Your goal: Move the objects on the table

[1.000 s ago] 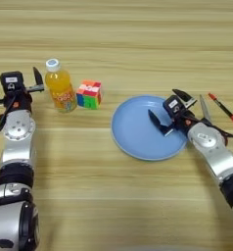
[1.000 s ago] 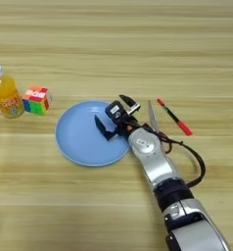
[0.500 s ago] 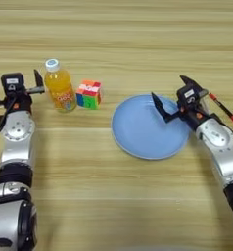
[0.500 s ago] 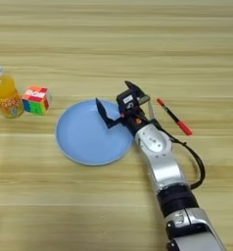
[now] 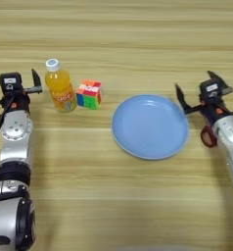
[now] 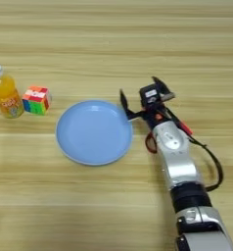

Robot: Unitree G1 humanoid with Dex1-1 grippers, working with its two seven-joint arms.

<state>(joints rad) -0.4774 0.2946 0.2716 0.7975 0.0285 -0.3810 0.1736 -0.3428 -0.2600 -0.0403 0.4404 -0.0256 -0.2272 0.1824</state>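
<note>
My right gripper (image 6: pixel 142 100) has swung off the blue plate (image 6: pixel 79 147) toward the table's right edge, and it now hangs just past the plate's right rim with its two black fingers spread wide and nothing between them.

The pen (image 6: pixel 183 128) lies right there, mostly hidden under my right forearm: only a red tip and a short run of the shaft show, on the side toward the right edge of the table (image 6: pixel 116 44). From what shows, its long axis runs diagonally, from the far edge toward the near-right corner, so I judge I must turn my fingers across that line. The right arm is plainly the nearer one.

The bottle (image 5: pixel 60 92) stands upright near the left edge, just beside a coloured cube (image 5: pixel 89 93). My left gripper (image 5: pixel 13 84) waits close on its left, fingers apart, holding nothing.
</note>
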